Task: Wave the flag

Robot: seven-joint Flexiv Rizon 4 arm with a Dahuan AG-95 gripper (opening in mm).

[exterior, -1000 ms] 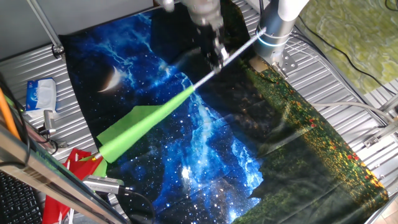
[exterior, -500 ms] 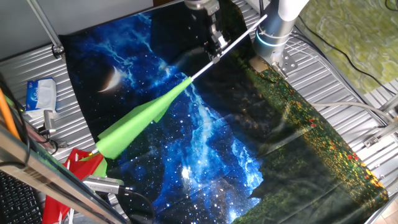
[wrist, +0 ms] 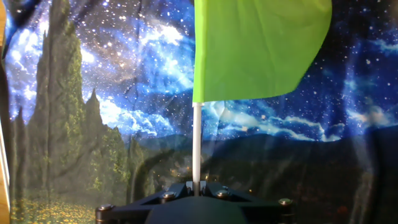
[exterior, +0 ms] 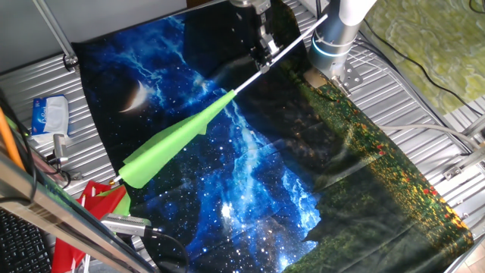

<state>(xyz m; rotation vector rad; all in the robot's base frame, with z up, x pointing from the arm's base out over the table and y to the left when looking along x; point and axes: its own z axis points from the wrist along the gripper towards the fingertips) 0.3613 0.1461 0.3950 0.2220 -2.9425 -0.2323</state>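
Observation:
The flag is a lime-green cloth (exterior: 170,144) on a thin white stick (exterior: 261,70), held slanting above the starry mat (exterior: 227,182), cloth end down at the left. My gripper (exterior: 264,59) is shut on the stick near its upper end, at the back of the mat. In the hand view the stick (wrist: 196,143) rises from between my closed fingers (wrist: 196,188), and the green cloth (wrist: 261,46) fills the top of the frame.
The arm's base (exterior: 333,42) stands at the back right, close to the stick's end. A red and green cloth (exterior: 102,201) and a metal tool (exterior: 125,224) lie at the front left. A blue-white packet (exterior: 49,115) lies at the left on the slatted table (exterior: 424,129).
My gripper has moved slightly up with the flag. The cloth has folded narrower and its low end has swung a little.

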